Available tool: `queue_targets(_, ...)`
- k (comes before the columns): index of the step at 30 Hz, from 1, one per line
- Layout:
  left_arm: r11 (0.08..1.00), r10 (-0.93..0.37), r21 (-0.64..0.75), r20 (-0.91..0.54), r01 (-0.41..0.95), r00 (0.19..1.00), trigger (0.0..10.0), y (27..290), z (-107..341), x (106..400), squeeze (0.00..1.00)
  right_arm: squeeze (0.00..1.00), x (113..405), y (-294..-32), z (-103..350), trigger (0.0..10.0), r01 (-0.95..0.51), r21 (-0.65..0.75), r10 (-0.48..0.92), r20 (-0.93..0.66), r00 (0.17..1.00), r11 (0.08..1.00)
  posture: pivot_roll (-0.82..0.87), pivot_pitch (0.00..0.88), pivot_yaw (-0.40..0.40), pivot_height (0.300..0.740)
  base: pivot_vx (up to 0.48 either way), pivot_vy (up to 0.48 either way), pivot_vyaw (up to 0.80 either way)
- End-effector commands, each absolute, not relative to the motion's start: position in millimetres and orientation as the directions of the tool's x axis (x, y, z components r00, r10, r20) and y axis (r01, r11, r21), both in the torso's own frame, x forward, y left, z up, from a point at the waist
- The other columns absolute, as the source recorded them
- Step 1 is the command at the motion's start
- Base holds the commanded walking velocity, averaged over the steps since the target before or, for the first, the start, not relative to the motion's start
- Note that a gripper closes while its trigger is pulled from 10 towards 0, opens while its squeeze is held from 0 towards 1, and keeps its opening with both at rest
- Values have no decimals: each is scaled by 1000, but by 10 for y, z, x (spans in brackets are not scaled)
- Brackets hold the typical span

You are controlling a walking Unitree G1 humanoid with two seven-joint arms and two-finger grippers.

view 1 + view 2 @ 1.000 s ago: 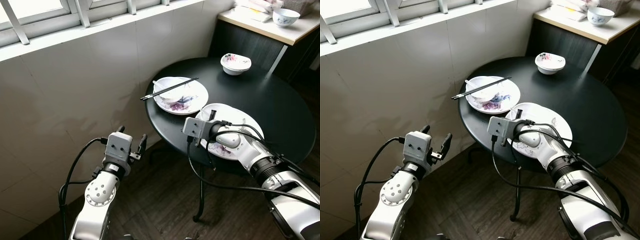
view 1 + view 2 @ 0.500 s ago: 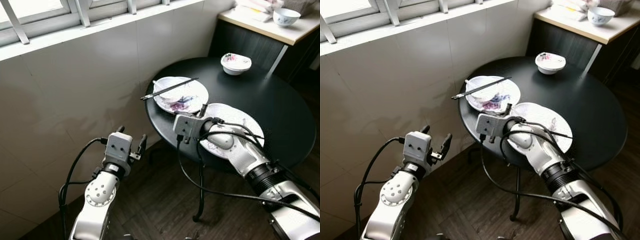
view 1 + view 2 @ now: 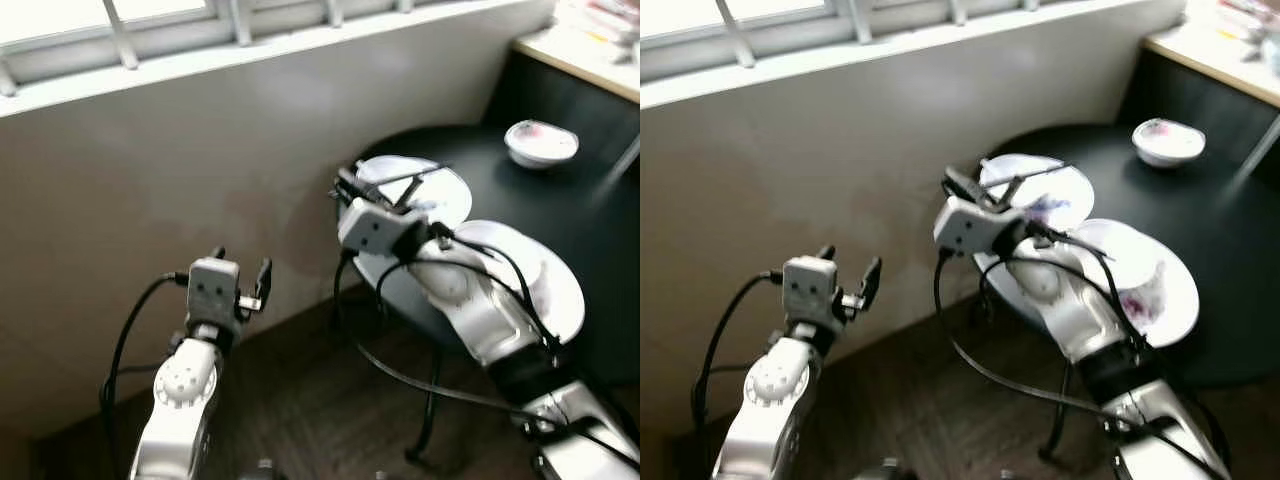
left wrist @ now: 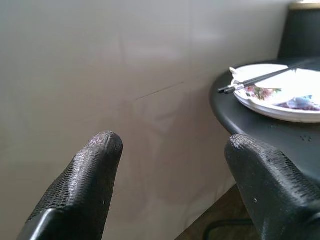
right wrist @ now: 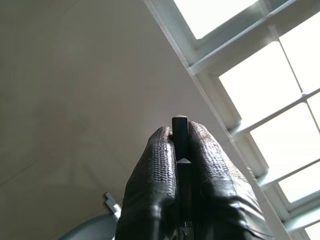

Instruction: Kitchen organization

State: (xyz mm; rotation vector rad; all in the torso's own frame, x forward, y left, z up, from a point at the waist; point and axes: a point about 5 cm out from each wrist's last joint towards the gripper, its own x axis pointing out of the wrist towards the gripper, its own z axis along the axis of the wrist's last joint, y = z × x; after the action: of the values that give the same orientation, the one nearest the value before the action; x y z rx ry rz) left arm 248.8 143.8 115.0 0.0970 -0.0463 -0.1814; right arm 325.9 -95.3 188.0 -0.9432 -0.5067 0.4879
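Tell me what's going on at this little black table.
The robot stands at a round black table by the wall. Its right hand is raised over the table's near edge, fingers pressed shut, next to the plate with chopsticks lying across it. Whether it grips anything is unclear. The left hand hangs open beside the wall, holding nothing. A second plate and a small bowl sit untouched.
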Motion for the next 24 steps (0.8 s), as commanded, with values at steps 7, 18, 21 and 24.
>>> queue_targets(7, 989, -123, 88, 50, 118, 991, 10000, 1599, 1196, 2482, 0, 0, 3157, -879, 1991, 0, -137, -844, 603, 247, 759, 519, 20, 21, -35, 740, 0, 0, 800)
queue_targets(18, 992, -119, 58, 45, 116, 992, 10000, 1597, 1175, 2484, 0, 0, 3140, -848, 2000, 0, -147, -836, 600, 246, 762, 529, 22, 6, -36, 740, 0, 0, 800)
queue_targets(21, 992, -116, 50, 43, 114, 992, 10000, 1602, 1175, 2485, 0, 0, 3145, -839, 1995, 1373, -163, -824, 596, 242, 766, 543, 22, 6, -36, 740, 0, 0, 800)
queue_targets(24, 992, -118, 45, 40, 116, 992, 10000, 1601, 1173, 2486, 0, 0, 3142, -820, 1973, 10000, -187, -805, 593, 235, 770, 563, 22, 6, -36, 740, 0, 312, 800)
